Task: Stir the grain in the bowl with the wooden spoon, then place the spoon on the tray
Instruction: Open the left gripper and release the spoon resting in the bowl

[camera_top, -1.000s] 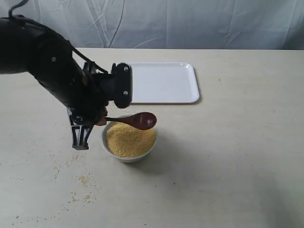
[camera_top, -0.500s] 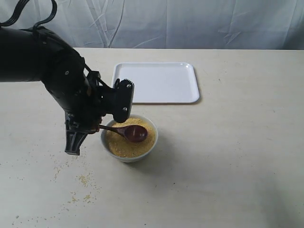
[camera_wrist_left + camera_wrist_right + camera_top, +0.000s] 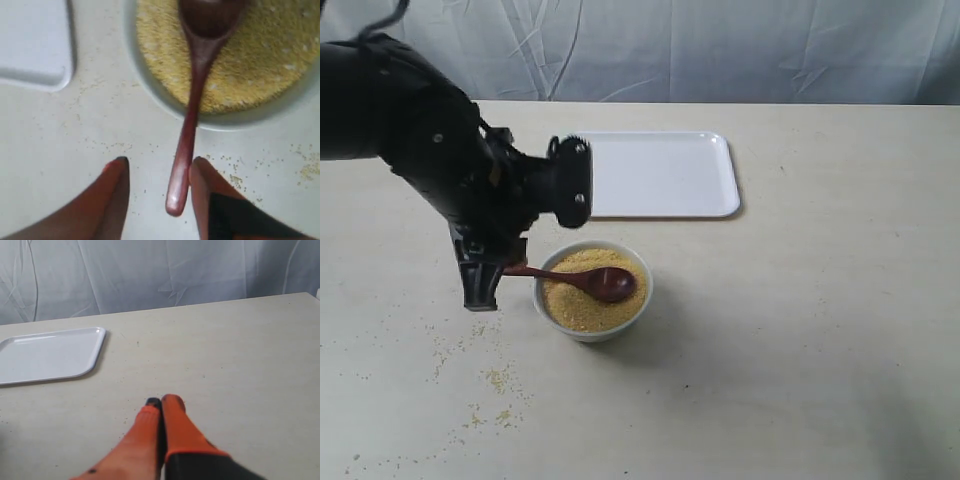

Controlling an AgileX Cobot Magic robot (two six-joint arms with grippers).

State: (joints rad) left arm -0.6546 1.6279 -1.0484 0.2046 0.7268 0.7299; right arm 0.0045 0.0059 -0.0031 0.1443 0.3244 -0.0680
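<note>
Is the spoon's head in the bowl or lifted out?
In. The spoon rests its head on the grain inside the bowl, handle crossing the rim.

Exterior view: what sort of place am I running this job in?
Probably a robot test bench, not a real kitchen: a plain beige tabletop, a wrinkled white cloth backdrop hung behind it, and few props: a tray, a bowl of grain, a wooden spoon.
</note>
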